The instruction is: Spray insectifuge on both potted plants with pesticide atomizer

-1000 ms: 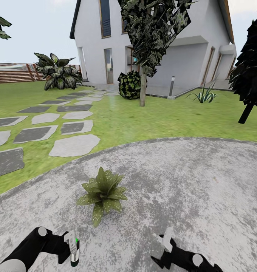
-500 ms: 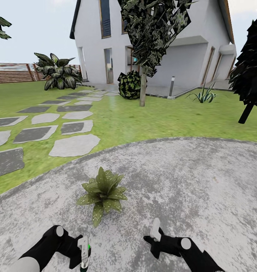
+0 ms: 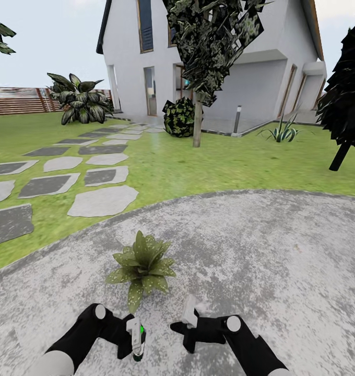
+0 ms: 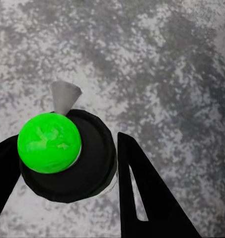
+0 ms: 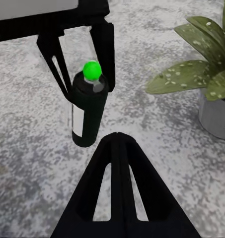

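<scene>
Grey mottled stone patio (image 3: 282, 250) lies under both arms. The left gripper (image 3: 131, 339) pinches the dark slim spray bottle with a bright green cap (image 5: 89, 109) between its black fingers (image 4: 147, 198), holding it upright just above the paving. The right gripper (image 3: 189, 319), fingers pressed together, points at the bottle from just beside it. A small green-leaved potted plant in a grey pot (image 3: 142, 263) stands just ahead of both grippers.
</scene>
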